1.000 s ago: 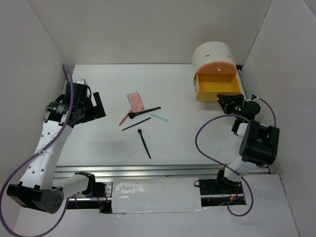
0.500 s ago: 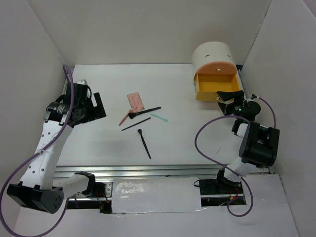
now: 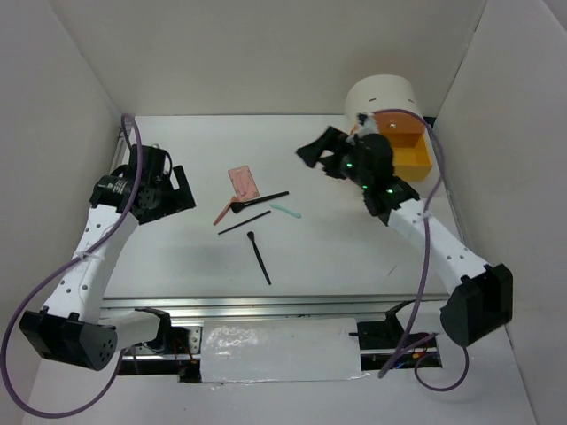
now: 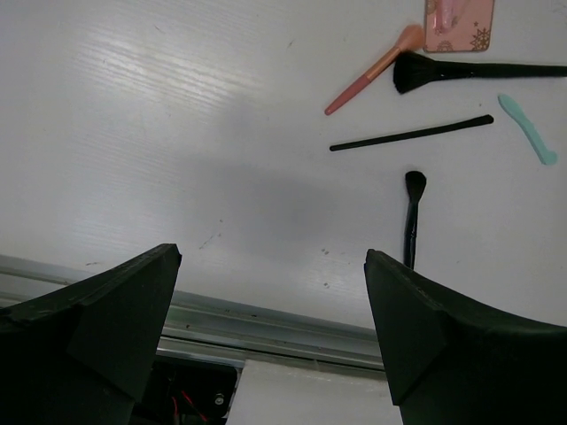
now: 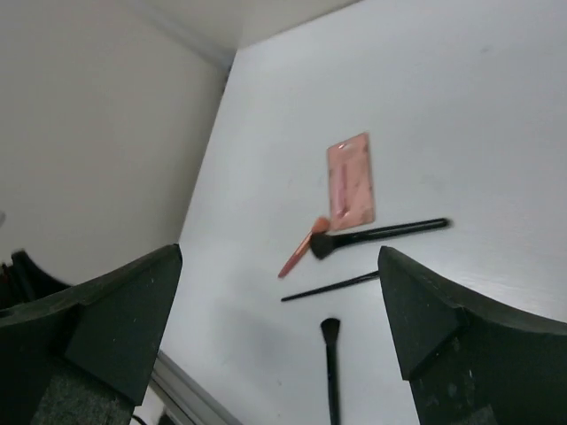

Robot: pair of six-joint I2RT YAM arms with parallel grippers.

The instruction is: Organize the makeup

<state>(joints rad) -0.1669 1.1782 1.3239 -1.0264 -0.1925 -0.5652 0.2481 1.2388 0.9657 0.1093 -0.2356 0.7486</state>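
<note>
The makeup lies mid-table: a pink palette [image 3: 243,182], a red-handled brush [image 3: 222,212], a long black brush [image 3: 264,200], a thin black pencil [image 3: 244,222], a mint-green stick [image 3: 285,211] and a second black brush [image 3: 259,257]. My left gripper [image 3: 177,193] is open and empty, left of them. My right gripper [image 3: 317,158] is open and empty, raised to their right. The left wrist view shows the palette [image 4: 458,12], red brush [image 4: 372,71] and mint stick [image 4: 527,128]. The right wrist view shows the palette [image 5: 350,181] and red brush [image 5: 301,248]. No silver-grey case is in view.
The round cream drawer unit [image 3: 385,96] stands at the back right with its yellow drawer [image 3: 414,156] pulled open, partly behind my right arm. White walls close in the left, back and right. A metal rail [image 4: 266,328] runs along the table's near edge.
My right arm has swung from beside the open drawer leftward, over the table in front of the drawer unit. My left gripper shifted slightly. The makeup has not moved.
</note>
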